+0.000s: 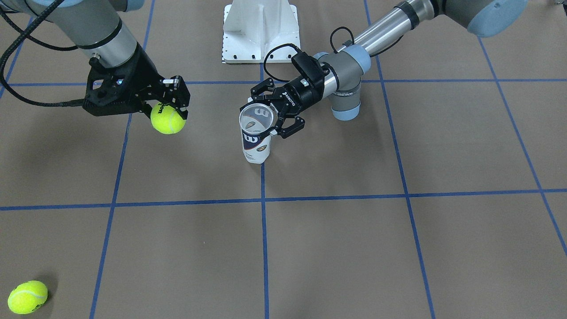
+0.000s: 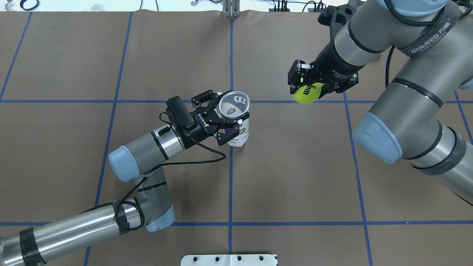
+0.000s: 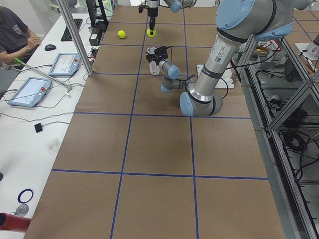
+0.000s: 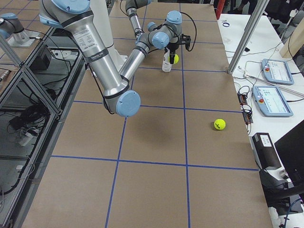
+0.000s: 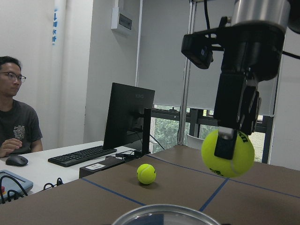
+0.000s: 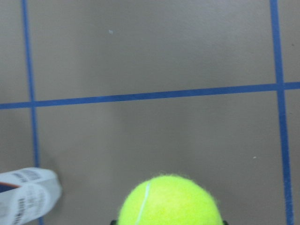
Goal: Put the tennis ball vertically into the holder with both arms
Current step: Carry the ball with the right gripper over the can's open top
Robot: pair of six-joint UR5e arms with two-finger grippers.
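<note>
Left gripper (image 2: pixel 226 113) clasps upright holder (image 1: pixel 256 148); right gripper (image 2: pixel 309 88) holds ball (image 2: pixel 305 95).

In the front view the right gripper (image 1: pixel 167 110) covered the top of the held ball (image 1: pixel 170 122) from you. Its own wrist camera gave you only the ball's upper part: the bottom edge cut off the rest, and the fingers were two dark slivers there. The holder (image 6: pixel 26 194) was a blurred corner at that view's left edge (its print unreadable). From the left wrist you had just a blurred arc of its rim at the bottom edge. In the overhead view the left gripper (image 2: pixel 229 112) hid part of the label. In both side views the grippers were too small for you to judge.
</note>
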